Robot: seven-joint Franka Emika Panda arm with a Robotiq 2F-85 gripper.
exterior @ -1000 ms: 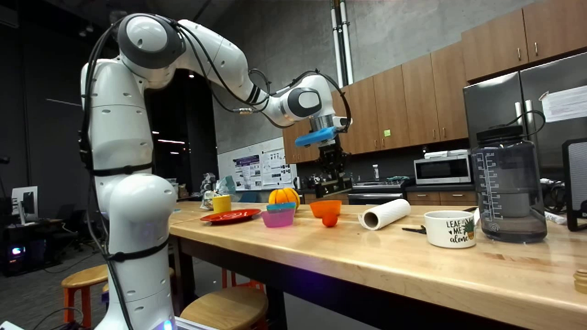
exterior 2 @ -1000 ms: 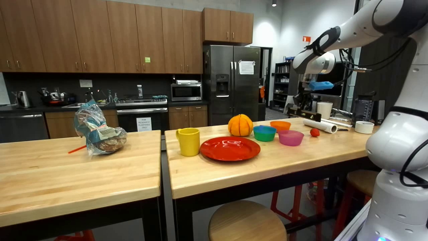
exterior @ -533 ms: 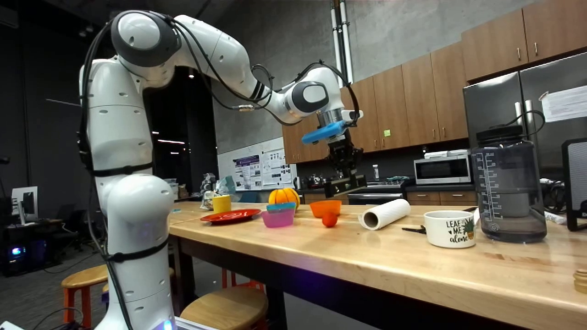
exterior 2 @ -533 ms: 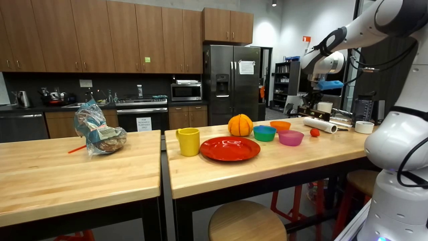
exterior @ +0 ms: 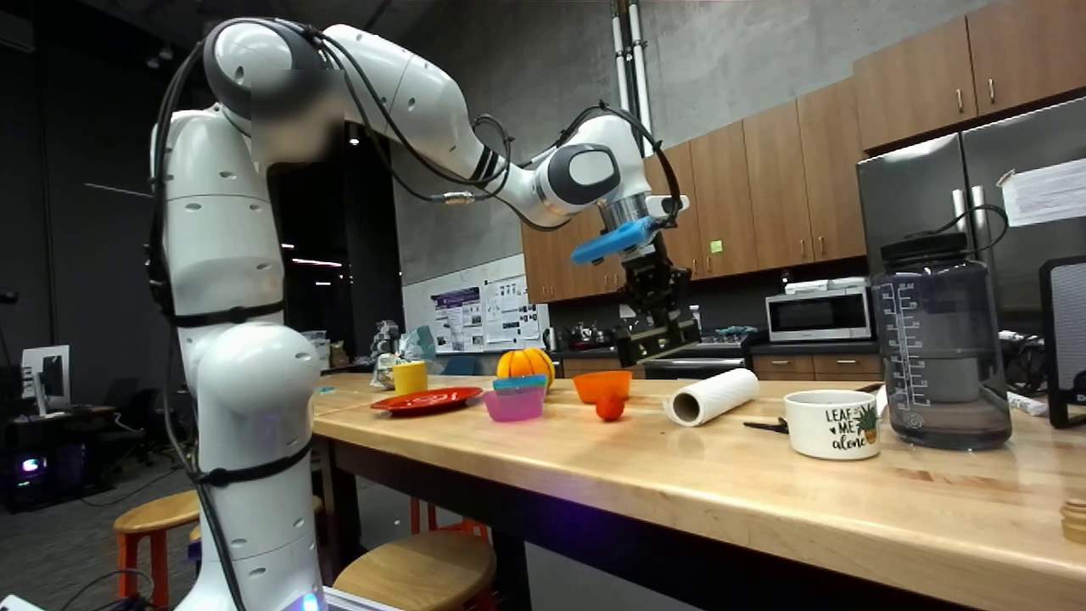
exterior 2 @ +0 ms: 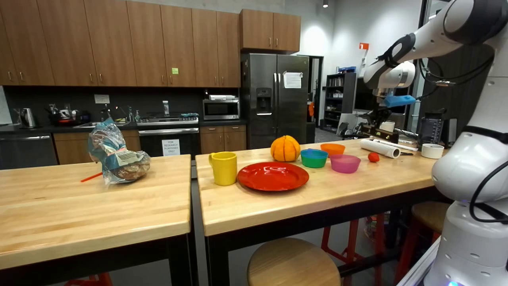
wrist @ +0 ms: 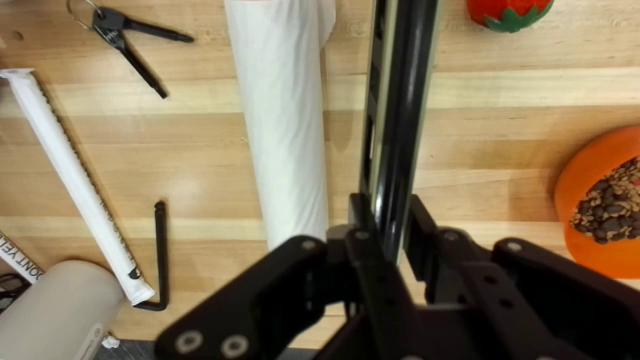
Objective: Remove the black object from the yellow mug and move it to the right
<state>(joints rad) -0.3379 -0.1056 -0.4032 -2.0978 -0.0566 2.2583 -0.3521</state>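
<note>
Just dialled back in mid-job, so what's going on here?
The gripper is shut on a long black bar, perhaps a level, and holds it in the air above the wooden table. In the wrist view the bar shows between a paper towel roll and an orange bowl. The yellow mug stands upright beside the red plate, well away from the bar, which is not yet set down.

Both exterior views look across the table (exterior: 670, 454), the wrist view closely down.
</note>
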